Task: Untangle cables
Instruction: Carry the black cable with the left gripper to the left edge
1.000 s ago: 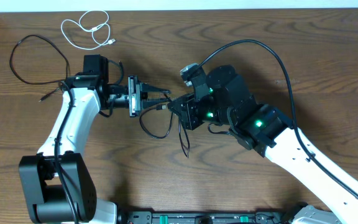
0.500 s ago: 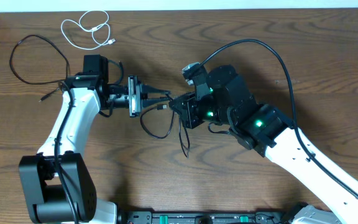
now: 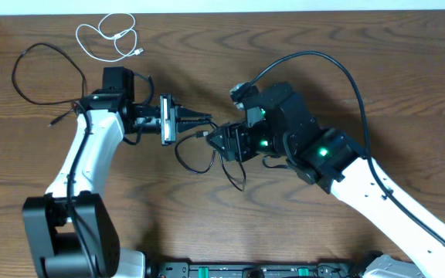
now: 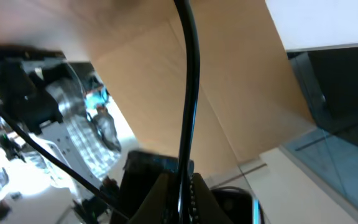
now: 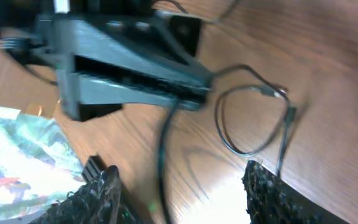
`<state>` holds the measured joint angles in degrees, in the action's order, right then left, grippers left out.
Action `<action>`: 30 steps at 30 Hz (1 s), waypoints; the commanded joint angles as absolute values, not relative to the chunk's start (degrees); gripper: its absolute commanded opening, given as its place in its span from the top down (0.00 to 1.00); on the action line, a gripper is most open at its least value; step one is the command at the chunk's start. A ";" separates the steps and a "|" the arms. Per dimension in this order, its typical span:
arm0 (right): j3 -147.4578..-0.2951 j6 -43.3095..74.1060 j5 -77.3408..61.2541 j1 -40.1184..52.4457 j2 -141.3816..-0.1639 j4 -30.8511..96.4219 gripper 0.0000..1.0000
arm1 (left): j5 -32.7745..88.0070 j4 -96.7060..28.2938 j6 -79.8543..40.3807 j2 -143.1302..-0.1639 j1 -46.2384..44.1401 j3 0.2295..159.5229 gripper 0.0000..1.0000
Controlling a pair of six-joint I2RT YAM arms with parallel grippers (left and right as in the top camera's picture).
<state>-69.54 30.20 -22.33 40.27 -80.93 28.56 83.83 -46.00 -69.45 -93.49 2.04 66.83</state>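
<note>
Black cable looped, held above bench, centre. Left end effector pinched on it, right end effector spread wide, holding nothing. Risk: you pull away too fast, loop cinches into knot or slips from pinch. White cable, second black cable far left, well apart.

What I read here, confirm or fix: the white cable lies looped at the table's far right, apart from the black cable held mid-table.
Wrong side: the overhead view shows the white cable looped at the table's far left, apart from the black cable held mid-table.
</note>
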 commanded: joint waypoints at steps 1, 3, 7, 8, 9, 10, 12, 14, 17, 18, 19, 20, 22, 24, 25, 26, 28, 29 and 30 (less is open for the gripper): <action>-69.63 30.15 -22.17 35.66 -77.89 32.12 0.28 | 72.77 -45.78 -71.75 -86.08 2.17 68.86 0.93; -69.63 29.67 -22.15 32.45 -76.27 35.46 0.10 | 67.57 -45.23 -71.90 -83.00 2.48 70.11 0.93; -69.63 25.98 -21.17 24.25 -73.63 43.88 0.01 | 52.62 -44.84 -71.88 -74.39 2.98 71.88 0.93; -69.63 25.61 -20.91 22.87 -73.41 45.41 0.01 | 49.95 -44.82 -71.88 -72.84 2.98 71.88 0.93; -69.63 25.34 -20.91 20.38 -73.38 47.97 0.01 | 44.88 -44.86 -71.83 -70.04 2.98 71.88 0.93; -69.63 25.23 -20.93 18.90 -73.38 49.52 0.01 | 41.63 -44.84 -71.66 -68.38 3.01 71.88 0.93; -69.58 25.19 -20.93 16.21 -73.56 52.86 0.01 | 34.54 -44.86 -71.64 -65.01 3.51 71.88 0.93; -69.58 24.01 -20.93 14.83 -73.63 55.31 0.01 | 26.79 -44.88 -70.65 -61.82 4.80 71.88 0.93; -69.58 21.89 -20.93 14.81 -73.63 56.45 0.01 | 19.25 -44.95 -68.64 -59.37 6.85 71.88 0.93; -69.58 21.54 -20.91 15.05 -73.63 56.73 0.01 | 15.25 -45.69 -68.18 -58.57 8.12 71.88 0.93; -69.58 21.56 -20.93 15.18 -73.63 56.75 0.01 | 12.08 -46.44 -68.07 -58.26 9.26 71.88 0.93; -69.58 21.54 -20.93 15.22 -73.63 56.73 0.01 | 9.45 -47.13 -67.55 -58.26 10.31 71.88 0.93; -69.58 21.56 -20.93 15.22 -73.63 56.60 0.01 | 2.79 -48.75 -67.51 -58.57 12.60 71.88 0.93; -69.58 21.56 -20.93 15.22 -73.63 56.53 0.01 | -3.49 -49.21 -67.48 -59.11 14.66 71.88 0.93; -69.58 21.54 -20.93 15.22 -73.63 56.53 0.01 | -6.52 -49.04 -67.29 -59.51 15.88 71.88 0.93; -69.58 21.54 -20.91 15.33 -73.63 56.53 0.01 | -10.66 -48.47 -67.09 -60.20 18.02 71.88 0.93; -69.58 21.54 -20.93 15.53 -73.63 56.53 0.01 | -14.13 -46.68 -65.98 -61.32 20.73 71.88 0.93; -69.58 21.52 -20.91 15.62 -73.63 56.55 0.01 | -14.94 -45.06 -64.42 -61.89 21.98 71.88 0.93; -69.58 21.04 -20.95 15.75 -73.63 56.53 0.01 | -15.14 -43.07 -62.28 -62.46 23.14 71.88 0.93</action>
